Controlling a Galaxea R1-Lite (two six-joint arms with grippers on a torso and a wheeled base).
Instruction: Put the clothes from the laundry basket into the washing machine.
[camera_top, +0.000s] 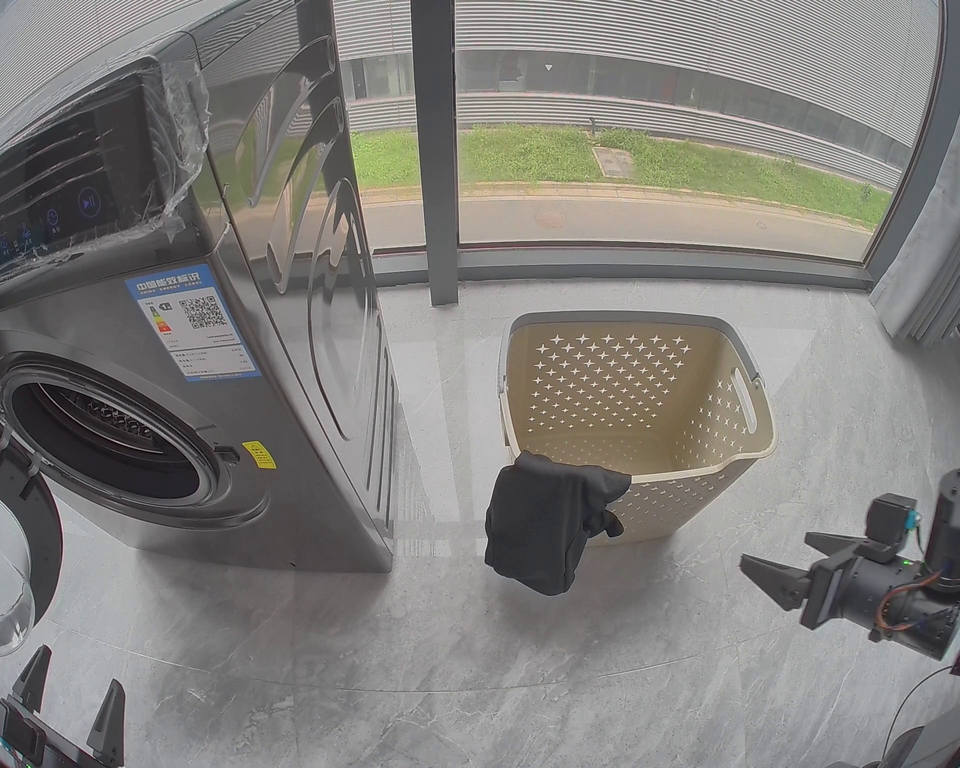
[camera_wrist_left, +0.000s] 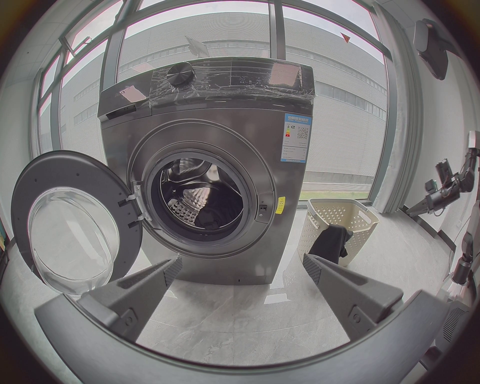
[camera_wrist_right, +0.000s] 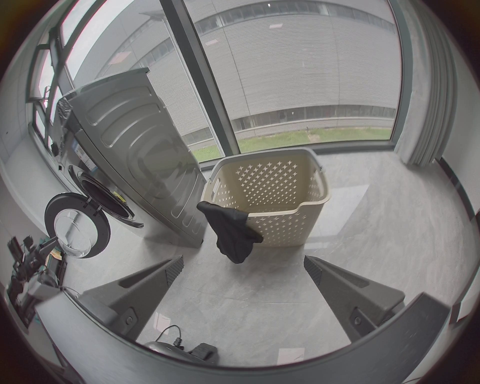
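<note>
A black garment (camera_top: 545, 520), apparently the last to load, drapes the rim of the cream perforated plastic laundry basket (camera_top: 745, 455) at centre frame, with dark fabric (camera_wrist_left: 217, 215) inside the open grey metal washing machine (camera_top: 300, 400) at left, as the left hand (camera_top: 72, 685) and right hand (camera_top: 800, 565) gape wide, empty.

Washing machine (camera_top: 300, 330) door (camera_wrist_left: 75, 225) swung wide to the robot's left; drum mouth (camera_wrist_left: 200, 200) unblocked from the front, the door itself standing out over the floor (camera_top: 450, 640) on that side. Laundry basket (camera_top: 745, 375) open-topped, tall walls all round, black garment (camera_top: 545, 530) draped over the near rim at the machine-side corner. Strip of floor between machine side and basket; wider floor before both.
</note>
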